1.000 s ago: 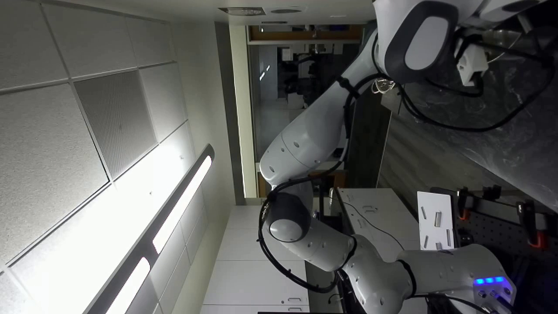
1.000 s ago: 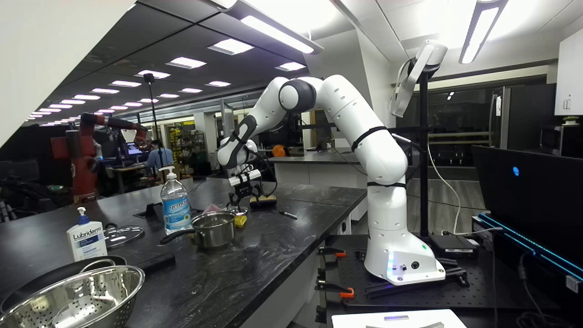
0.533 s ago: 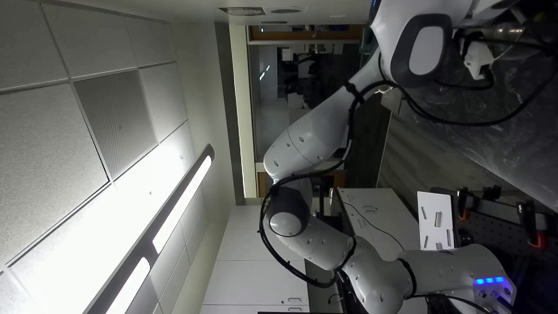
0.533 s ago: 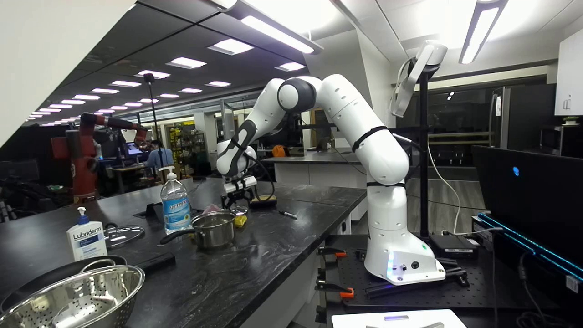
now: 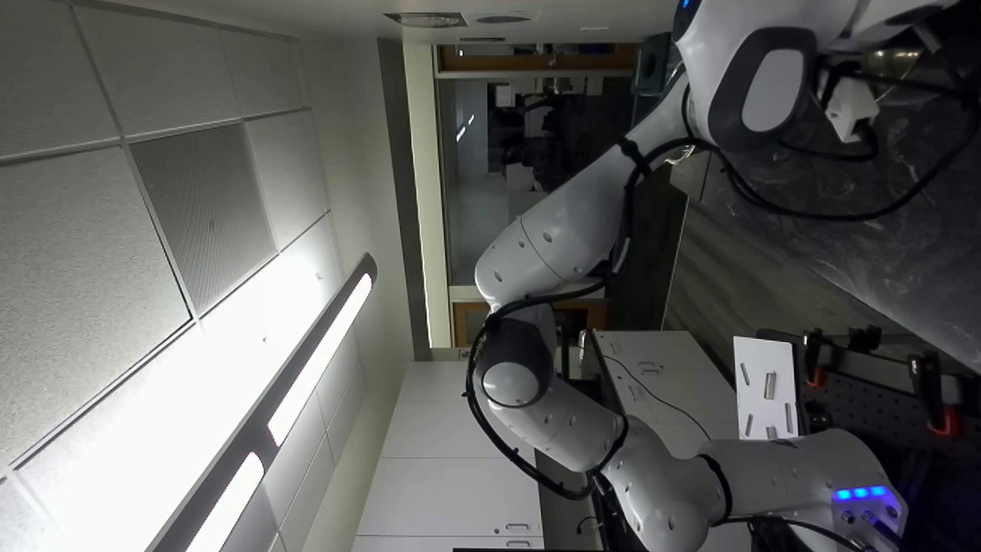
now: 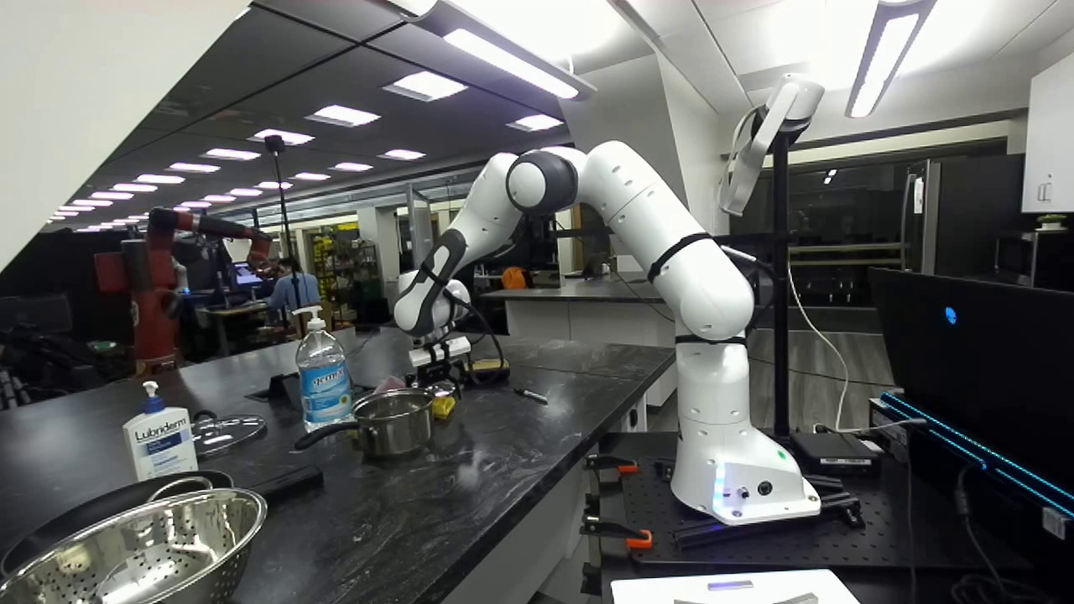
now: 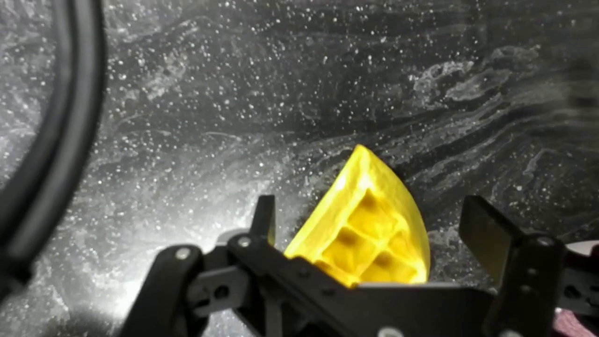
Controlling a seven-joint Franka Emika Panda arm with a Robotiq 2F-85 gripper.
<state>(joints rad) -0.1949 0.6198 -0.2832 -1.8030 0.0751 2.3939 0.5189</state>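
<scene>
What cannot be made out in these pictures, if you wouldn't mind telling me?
Yellow wedge, wrist view: its lower end is hidden behind the tool.
Pink item, wrist view: its full shape is cut off by the lower right corner.
Colander, in an exterior view: its underside is cut off by the bottom edge.
Clear pump bottle, in an exterior view: the smaller label print is too small to read.

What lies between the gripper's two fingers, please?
In the wrist view, a yellow waffle-textured wedge shows between the fingers of the open gripper, with countertop visible on both sides.
</scene>
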